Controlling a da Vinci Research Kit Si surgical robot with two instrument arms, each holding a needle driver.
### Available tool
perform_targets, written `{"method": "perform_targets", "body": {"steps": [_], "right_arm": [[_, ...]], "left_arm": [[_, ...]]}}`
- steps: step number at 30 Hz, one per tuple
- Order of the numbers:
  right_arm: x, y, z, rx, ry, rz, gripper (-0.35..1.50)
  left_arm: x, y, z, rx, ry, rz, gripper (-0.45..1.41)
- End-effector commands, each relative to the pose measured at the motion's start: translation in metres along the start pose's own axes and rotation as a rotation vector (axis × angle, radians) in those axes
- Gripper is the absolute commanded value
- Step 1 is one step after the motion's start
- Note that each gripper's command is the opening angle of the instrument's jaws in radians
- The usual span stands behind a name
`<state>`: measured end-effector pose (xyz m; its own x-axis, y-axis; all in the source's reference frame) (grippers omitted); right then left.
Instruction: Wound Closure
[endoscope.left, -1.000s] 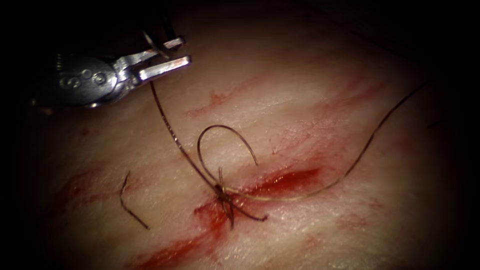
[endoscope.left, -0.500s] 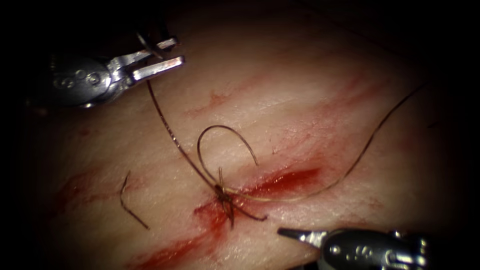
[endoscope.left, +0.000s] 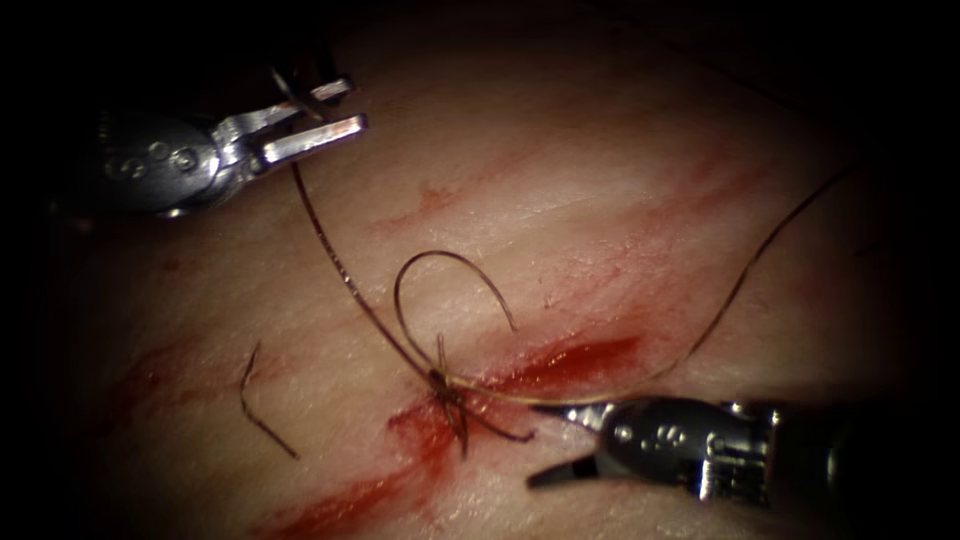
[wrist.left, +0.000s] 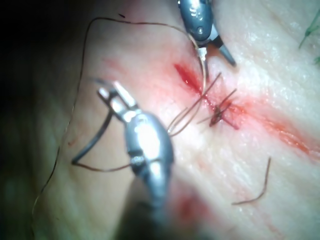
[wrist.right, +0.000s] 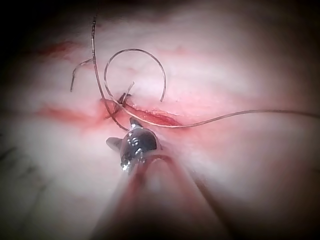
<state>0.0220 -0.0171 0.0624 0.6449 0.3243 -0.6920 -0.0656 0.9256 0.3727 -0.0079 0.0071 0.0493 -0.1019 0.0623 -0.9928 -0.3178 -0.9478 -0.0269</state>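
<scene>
Nearest, the right arm's steel needle driver (endoscope.left: 545, 442) is hovering with jaws parted, holding nothing, just right of the dark thread knot (endoscope.left: 443, 388) on the red cut (endoscope.left: 560, 362). A short cut thread end (endoscope.left: 262, 405) is lying loose on bare pale tissue (endoscope.left: 600, 200) at left. Farthest, the left arm's steel needle driver (endoscope.left: 325, 110) is gripping the curved needle (endoscope.left: 297, 96) clear of the tissue, dark thread (endoscope.left: 340, 265) trailing toward the knot.
</scene>
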Motion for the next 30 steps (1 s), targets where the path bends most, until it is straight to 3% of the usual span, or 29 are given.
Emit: {"method": "perform_targets", "body": {"steps": [1,5,7,8,9,21,30], "right_arm": [[-0.0002,0.0001,0.0011,0.001,0.006,0.0,0.86],[-0.0001,0.0005,0.001,0.006,0.01,-0.009,0.57],[0.0002,0.0003,0.0009,0.019,0.014,-0.019,-0.11],[0.0002,0.0003,0.0009,0.022,0.014,-0.019,-0.3],[0.0002,0.0002,0.0009,0.025,0.015,-0.02,-0.35],[0.0001,-0.0006,0.0008,0.061,-0.036,-0.048,-0.35],[0.0013,-0.0065,-0.004,0.106,-0.072,-0.057,-0.35]], "left_arm": [[-0.0006,0.0002,0.0004,-0.001,0.002,0.0,-0.45],[-0.0006,0.0002,0.0003,-0.002,0.002,0.0,-0.45],[-0.0006,0.0003,0.0003,-0.002,0.002,0.0,-0.45],[-0.0006,0.0003,0.0003,-0.002,0.002,0.001,-0.45],[-0.0006,0.0003,0.0003,-0.002,0.002,0.001,-0.45],[-0.0007,0.0002,0.0001,-0.004,0.003,0.001,-0.45],[-0.0007,0.0002,0.0002,-0.003,0.003,0.001,-0.45]]}}
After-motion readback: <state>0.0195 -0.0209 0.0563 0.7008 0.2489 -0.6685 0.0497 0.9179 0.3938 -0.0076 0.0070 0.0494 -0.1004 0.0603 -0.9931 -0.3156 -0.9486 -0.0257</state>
